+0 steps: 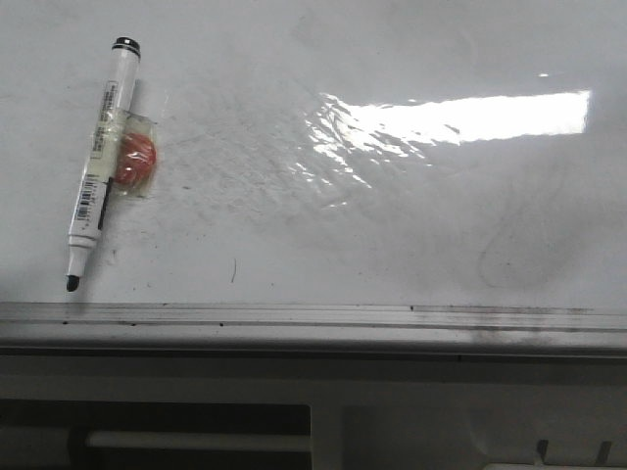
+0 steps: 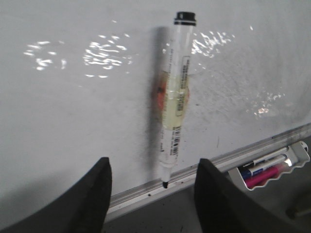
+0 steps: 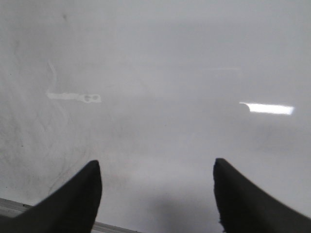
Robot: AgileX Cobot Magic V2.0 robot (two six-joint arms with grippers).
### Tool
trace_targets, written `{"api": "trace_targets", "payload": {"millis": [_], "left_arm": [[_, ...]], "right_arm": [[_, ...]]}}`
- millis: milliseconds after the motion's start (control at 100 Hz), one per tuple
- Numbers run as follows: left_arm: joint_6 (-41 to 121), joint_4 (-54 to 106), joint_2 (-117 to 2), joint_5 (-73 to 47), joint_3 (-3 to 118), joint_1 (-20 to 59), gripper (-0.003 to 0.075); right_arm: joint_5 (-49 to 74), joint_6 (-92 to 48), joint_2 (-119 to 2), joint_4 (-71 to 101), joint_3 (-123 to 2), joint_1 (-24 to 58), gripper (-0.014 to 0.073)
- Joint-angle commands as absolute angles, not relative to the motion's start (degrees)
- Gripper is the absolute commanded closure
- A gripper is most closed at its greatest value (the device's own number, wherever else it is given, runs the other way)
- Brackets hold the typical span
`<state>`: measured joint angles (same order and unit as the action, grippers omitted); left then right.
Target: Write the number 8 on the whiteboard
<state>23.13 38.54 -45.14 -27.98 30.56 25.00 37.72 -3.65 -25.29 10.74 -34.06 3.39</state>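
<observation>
Whiteboard spread beneath both grippers, smudged grey, no figure eight discernible on it; silvery rail along its near edge; marker lying uncapped on the board, seen just ahead of the left gripper, jaws wide apart, holding nothing; tray of pens shown only by the left wrist camera; right gripper likewise spread wide, empty, over bare board; neither gripper visible from the front.

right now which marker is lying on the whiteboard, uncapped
The white-barrelled black-tipped marker with an orange blob taped to it; the other markers sit in a white tray off the glossy whiteboard.
</observation>
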Motion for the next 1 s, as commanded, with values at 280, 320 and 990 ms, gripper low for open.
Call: {"api": "trace_targets", "payload": {"millis": [280, 320, 990], "left_arm": [[23.6, 44.2, -59.1, -11.0, 33.0, 37.3, 0.0467], [23.6, 44.3, -59.9, -10.4, 33.0, 37.1, 0.0495], [71.8, 74.0, -53.5, -25.1, 35.8, 44.2, 0.0738]], "right_arm": [[32.8, -4.5, -26.1, 11.3, -36.1, 3.4, 0.0146], [32.8, -4.5, -26.1, 11.3, -36.1, 3.4, 0.0146], [39.8, -53.5, -31.7, 47.7, -41.3, 18.1, 0.0146]]}}
